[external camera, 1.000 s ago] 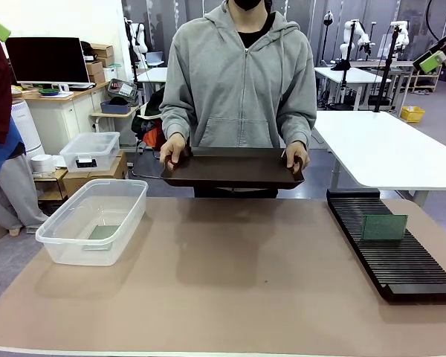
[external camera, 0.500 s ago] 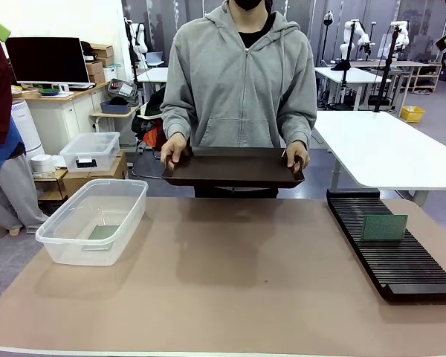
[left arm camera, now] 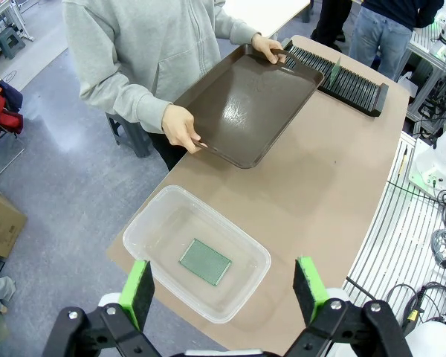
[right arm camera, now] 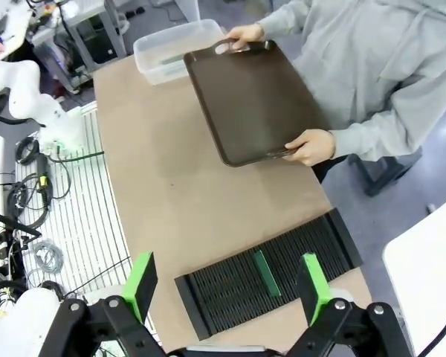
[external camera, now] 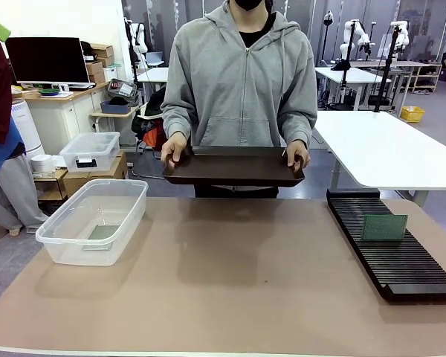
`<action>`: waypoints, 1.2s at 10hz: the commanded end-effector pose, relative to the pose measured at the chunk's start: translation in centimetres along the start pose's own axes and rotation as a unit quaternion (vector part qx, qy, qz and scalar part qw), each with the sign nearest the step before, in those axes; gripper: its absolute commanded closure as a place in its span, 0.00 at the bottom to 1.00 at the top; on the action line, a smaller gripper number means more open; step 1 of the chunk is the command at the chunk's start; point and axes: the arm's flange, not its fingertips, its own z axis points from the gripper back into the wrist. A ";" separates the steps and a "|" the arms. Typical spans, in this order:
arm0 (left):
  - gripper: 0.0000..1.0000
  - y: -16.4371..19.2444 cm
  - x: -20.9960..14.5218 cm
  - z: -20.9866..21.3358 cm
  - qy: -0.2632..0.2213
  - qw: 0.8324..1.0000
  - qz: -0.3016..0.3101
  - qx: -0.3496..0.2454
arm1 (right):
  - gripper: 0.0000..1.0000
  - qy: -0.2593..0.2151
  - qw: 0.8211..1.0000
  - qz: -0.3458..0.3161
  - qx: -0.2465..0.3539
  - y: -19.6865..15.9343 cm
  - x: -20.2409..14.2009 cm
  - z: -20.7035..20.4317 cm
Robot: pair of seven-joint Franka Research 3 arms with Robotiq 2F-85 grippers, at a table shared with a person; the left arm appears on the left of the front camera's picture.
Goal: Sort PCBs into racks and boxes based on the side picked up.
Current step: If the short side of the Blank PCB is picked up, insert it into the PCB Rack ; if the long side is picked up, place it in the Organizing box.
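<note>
Hovering high above the tan surface (external camera: 230, 275), the left tool (left arm camera: 227, 290) hangs with its green-padded fingers spread wide and nothing between them; the right tool (right arm camera: 227, 286) hangs the same way, wide apart and empty.

Below the left tool sits the large clear plastic tub (left arm camera: 160, 223), and one thin green rectangular circuit board (left arm camera: 205, 261) lies flat on its floor, its long axis running roughly along the tub's length. Below the right tool lies the long black slotted rack (right arm camera: 223, 294), with the second green circuit board (right arm camera: 266, 273) standing on edge in a slot near the middle, its faces turned along the rack's length and its long edge across the rack.

Beyond them, a person in a grey hoodie holds an empty dark brown handled tray (external camera: 234, 167) by both ends over the far edge of the surface.

Both boards look light, stiff and somewhat fragile. I would pinch them by bare opposite edges. The flat one gives little finger room; the standing one offers its top edge.
</note>
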 end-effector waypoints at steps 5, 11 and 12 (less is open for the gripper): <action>0.00 -0.3 -0.2 0.0 -0.001 1.000 -0.001 -0.003 | 0.00 -0.028 0.997 -0.034 -0.071 1.3 -0.3 1.3; 0.00 -0.3 -0.2 0.0 -0.001 1.000 -0.001 -0.003 | 0.00 -0.033 0.996 -0.035 -0.070 1.2 -0.4 1.2; 0.00 -0.3 -0.2 0.0 -0.001 1.000 -0.001 -0.003 | 0.00 -0.027 0.997 -0.029 -0.072 0.8 -0.1 2.1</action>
